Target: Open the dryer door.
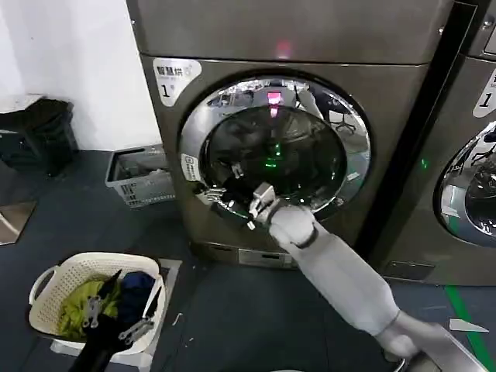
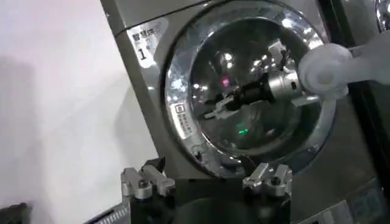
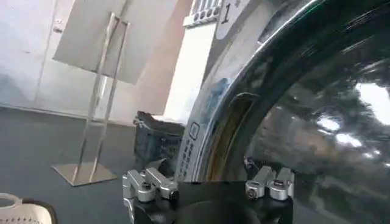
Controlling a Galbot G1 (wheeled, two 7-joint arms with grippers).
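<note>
Dark floor is seen under a big grey dryer, w/ a white wall behind and a 2nd machine beside it. The dryer door is set in the dryer's front, shut or nearly shut. The right gripper is held at the door's lower left rim, fingers spread, prob. so the edge can be hooked and pulled. The left gripper is parked up at the door's height, fingers spread, out of the way. A grey crate is kept by the wall.
</note>
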